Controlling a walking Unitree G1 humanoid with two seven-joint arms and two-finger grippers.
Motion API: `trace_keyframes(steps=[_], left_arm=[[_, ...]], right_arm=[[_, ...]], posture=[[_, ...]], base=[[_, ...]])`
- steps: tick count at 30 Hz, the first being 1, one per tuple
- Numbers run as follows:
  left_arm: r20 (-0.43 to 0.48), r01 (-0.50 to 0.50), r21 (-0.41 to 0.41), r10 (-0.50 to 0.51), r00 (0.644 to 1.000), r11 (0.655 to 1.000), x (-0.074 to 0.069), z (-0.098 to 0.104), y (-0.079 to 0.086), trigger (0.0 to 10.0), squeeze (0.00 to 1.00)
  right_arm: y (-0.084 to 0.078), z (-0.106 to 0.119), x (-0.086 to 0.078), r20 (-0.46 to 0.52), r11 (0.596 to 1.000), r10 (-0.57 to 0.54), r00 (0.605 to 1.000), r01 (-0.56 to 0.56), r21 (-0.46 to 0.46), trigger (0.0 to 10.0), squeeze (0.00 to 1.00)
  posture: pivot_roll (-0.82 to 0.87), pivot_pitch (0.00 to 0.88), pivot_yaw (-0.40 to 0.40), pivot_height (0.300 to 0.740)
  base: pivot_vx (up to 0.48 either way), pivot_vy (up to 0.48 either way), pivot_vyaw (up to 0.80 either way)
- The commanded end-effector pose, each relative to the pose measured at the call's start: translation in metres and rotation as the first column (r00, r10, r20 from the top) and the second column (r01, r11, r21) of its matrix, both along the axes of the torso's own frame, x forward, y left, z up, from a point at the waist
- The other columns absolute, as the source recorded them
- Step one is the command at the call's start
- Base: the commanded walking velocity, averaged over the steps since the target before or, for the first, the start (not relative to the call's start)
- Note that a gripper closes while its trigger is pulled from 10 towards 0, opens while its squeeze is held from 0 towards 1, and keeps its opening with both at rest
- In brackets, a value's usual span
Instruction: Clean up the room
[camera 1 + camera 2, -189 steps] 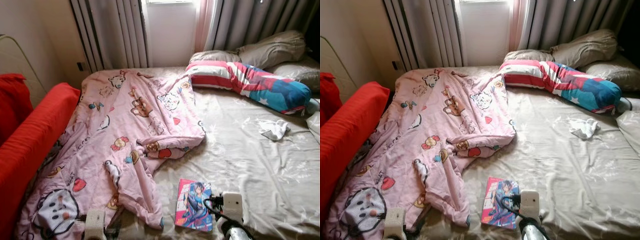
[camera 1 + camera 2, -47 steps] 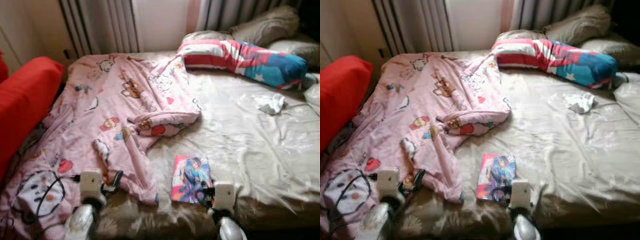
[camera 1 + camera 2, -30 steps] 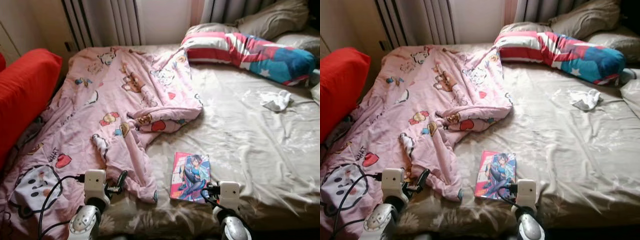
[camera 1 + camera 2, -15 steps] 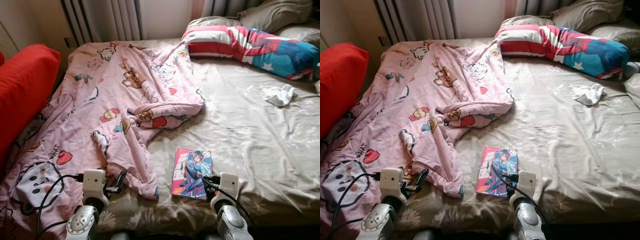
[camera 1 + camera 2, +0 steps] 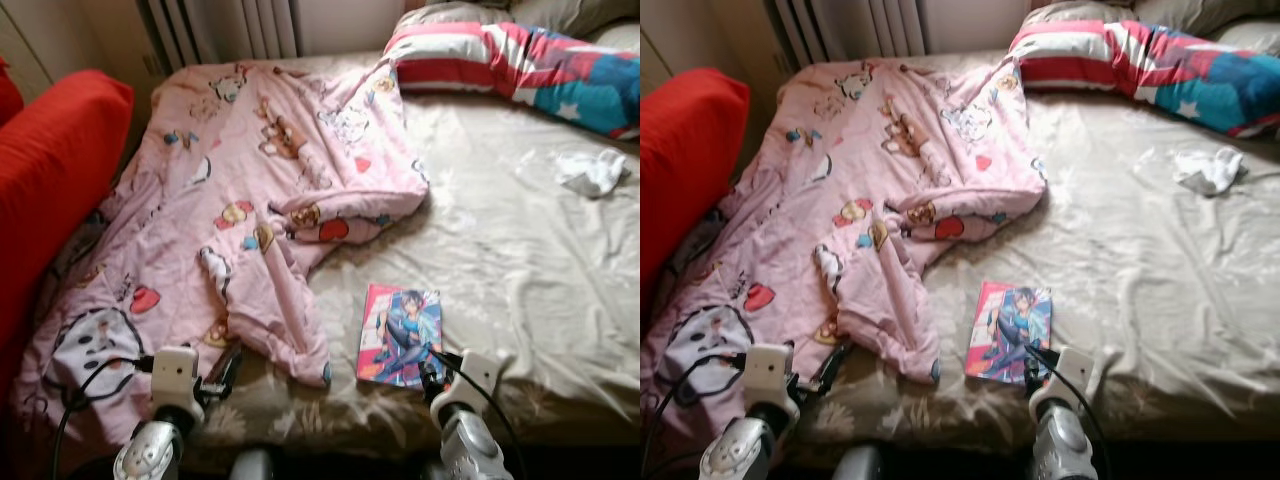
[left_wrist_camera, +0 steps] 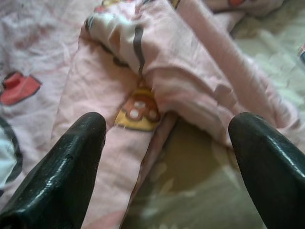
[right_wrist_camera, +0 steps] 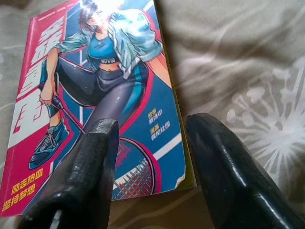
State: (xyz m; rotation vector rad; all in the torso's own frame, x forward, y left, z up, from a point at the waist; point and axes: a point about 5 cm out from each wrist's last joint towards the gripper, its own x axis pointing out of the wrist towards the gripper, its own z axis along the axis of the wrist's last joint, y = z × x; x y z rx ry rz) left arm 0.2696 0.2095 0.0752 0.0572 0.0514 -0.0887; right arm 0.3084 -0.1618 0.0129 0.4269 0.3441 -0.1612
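Advanced since the earlier frames: right gripper (image 7: pixel 147 157), now low over the near corner of the comic book, one finger above the cover, the other above the sheet just beside the edge; fingers parted, nothing held. Camera also tipped down and closer.

Bed (image 5: pixel 520 260): beige patterned sheet, much of the left half under bedding.
Pink cartoon-print quilt (image 5: pixel 250 190): rumpled, a twisted tail reaching the near edge.
Red cushion (image 5: pixel 50 190): against the bed's left side.
Striped bolster pillow (image 5: pixel 520 55): at the head.
Comic book (image 5: pixel 402 335): flat, face up, near the foot, just right of the quilt's tail.
White crumpled cloth (image 5: pixel 592 170): well apart, toward the pillows.
Left gripper (image 6: pixel 167 138): released wide, hovering over the quilt's tail.

Step in hand, judged: reaching for the book. Next move: lower, straddle the near edge, close and lift.
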Motion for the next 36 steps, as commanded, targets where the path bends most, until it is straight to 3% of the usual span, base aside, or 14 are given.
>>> trace_keyframes(steps=[1, 17, 20, 25, 27, 29, 36], left_arm=[[-0.030, -0.001, 0.019, 0.002, 1.000, 1.000, -0.008, -0.003, 0.006, 10.0, 0.00], [-0.070, 0.007, 0.053, -0.003, 0.998, 0.999, -0.024, 0.000, 0.013, 10.0, 0.00], [-0.076, 0.015, 0.062, -0.010, 0.997, 0.998, -0.026, 0.002, 0.014, 10.0, 0.00], [-0.079, 0.029, 0.074, -0.023, 0.997, 0.997, -0.026, 0.004, 0.012, 10.0, 0.00], [-0.080, 0.033, 0.077, -0.026, 0.996, 0.997, -0.027, 0.004, 0.011, 10.0, 0.00], [-0.082, 0.039, 0.082, -0.033, 0.996, 0.996, -0.028, 0.005, 0.010, 10.0, 0.00], [-0.095, 0.042, 0.084, -0.034, 0.995, 0.996, -0.030, 0.004, 0.011, 10.0, 0.00]], right_arm=[[0.000, -0.006, -0.006, -0.013, 0.999, -0.019, 1.000, 0.019, 0.039, 10.0, 0.00], [0.010, -0.020, -0.019, -0.018, 0.979, 0.002, 1.000, 0.002, 0.205, 10.0, 0.00], [0.018, -0.022, -0.021, -0.007, 0.949, 0.020, 1.000, -0.016, 0.314, 10.0, 0.00], [0.023, -0.028, -0.027, -0.011, 0.908, 0.011, 1.000, -0.006, 0.419, 10.0, 0.00], [0.025, -0.030, -0.030, -0.010, 0.882, 0.004, 1.000, 0.001, 0.470, 10.0, 0.00], [0.029, -0.038, -0.038, -0.030, 0.830, -0.006, 1.000, 0.021, 0.558, 10.0, 0.00], [0.039, -0.040, -0.044, -0.009, 0.759, 0.034, 0.999, -0.020, 0.650, 10.0, 0.00]], posture=[[0.10, 0.311, 0.103, 0.605], [0.15, 0.346, 0.137, 0.605], [0.15, 0.351, 0.145, 0.605], [0.16, 0.354, 0.149, 0.605], [0.17, 0.355, 0.152, 0.605], [0.18, 0.358, 0.157, 0.605], [0.18, 0.362, 0.161, 0.605]], base=[[0.000, 0.000, 0.00], [0.000, 0.000, 0.00], [0.000, 0.000, 0.00], [0.000, 0.000, 0.00], [0.000, 0.000, 0.00], [0.000, 0.000, 0.00], [0.000, 0.000, 0.00]])
